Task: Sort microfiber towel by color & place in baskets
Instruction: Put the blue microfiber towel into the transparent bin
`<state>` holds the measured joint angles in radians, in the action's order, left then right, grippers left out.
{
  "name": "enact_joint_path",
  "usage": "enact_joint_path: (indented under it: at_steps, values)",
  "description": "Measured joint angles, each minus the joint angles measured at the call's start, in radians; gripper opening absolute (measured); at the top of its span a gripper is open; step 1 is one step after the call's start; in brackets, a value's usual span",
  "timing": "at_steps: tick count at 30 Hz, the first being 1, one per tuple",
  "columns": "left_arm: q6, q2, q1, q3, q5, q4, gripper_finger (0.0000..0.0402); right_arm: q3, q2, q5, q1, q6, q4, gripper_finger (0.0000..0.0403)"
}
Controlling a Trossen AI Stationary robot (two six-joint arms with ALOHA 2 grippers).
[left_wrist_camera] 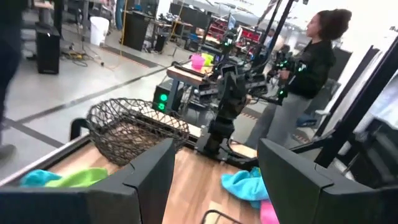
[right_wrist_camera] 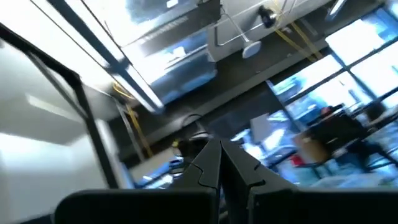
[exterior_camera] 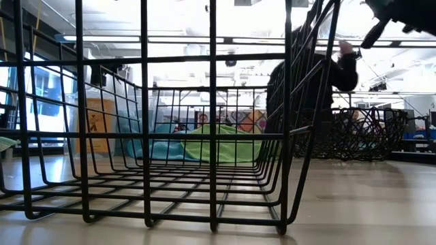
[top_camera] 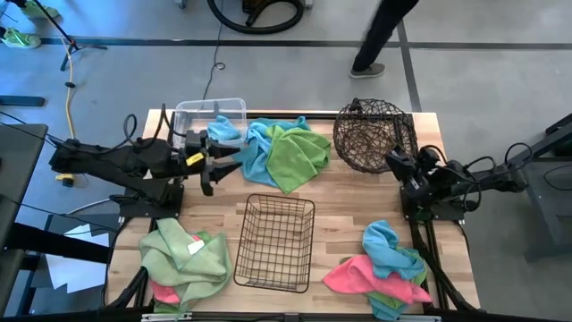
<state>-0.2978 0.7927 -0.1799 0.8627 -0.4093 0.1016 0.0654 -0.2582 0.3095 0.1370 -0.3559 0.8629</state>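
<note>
My left gripper stands open and level above the table's far left part, with nothing between its fingers. Just beyond it is the clear bin, with a light blue towel at its near right corner. A pile of light blue and lime green towels lies at the far middle. The round woven basket stands at the far right, the black wire basket at the near middle. My right gripper is shut, tipped upward beside the round basket, and holds nothing.
A heap of green towels with some pink lies at the near left corner. Another heap of blue, pink and green lies at the near right. One person walks past the far edge, and another stands beyond the right side.
</note>
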Motion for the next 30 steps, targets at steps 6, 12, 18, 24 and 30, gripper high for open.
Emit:
enact_joint_path:
  at_steps: [6,12,18,24,30]
  values:
    - [0.081,-0.022,0.000,0.000,0.005,0.100,0.0218,0.244,-0.182,0.018,0.000,0.240,-0.180,0.0000]
    - [0.092,-0.025,0.000,0.000,0.006,0.180,0.0218,0.535,-0.321,0.168,0.000,0.275,-0.598,0.0000]
    - [0.091,-0.025,0.000,0.000,0.006,0.222,0.0218,0.795,-0.433,0.204,0.000,0.060,-1.076,0.0035]
    - [0.102,-0.025,0.000,0.000,0.006,0.225,0.0218,1.055,-0.578,0.078,0.000,-0.246,-1.682,0.0151]
    - [0.145,-0.026,0.000,0.000,0.006,0.225,0.0218,1.152,-0.723,-0.164,0.001,-0.435,-1.969,0.0260]
